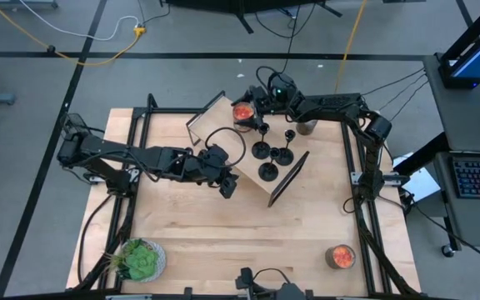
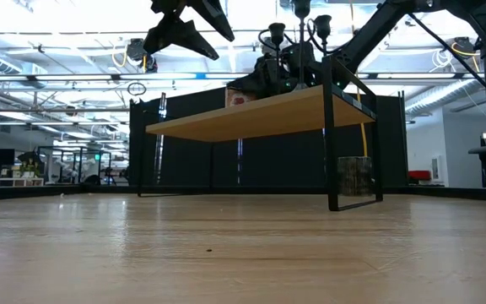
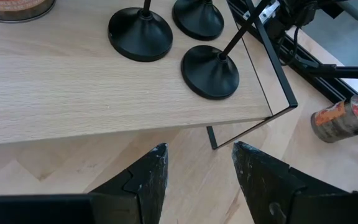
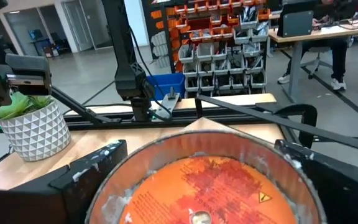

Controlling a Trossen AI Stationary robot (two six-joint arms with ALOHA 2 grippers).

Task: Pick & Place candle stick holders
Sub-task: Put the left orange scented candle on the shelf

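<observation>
3 candle stick holders (image 1: 272, 152) stand clustered upright on the small raised shelf (image 1: 223, 133) at the table's centre, bases almost touching, so the placing looks done. To their left, the left gripper (image 1: 227, 185) hangs off the shelf's near edge, fingers partly spread and empty. At the shelf's far end, the right gripper (image 1: 254, 110) straddles the orange-topped jar (image 1: 242, 112) with jaws wide, apparently letting it go or about to take it.

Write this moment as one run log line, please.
left gripper: open, empty, near shelf | right gripper: open around orange-topped jar | candle stick holders: three on shelf
</observation>
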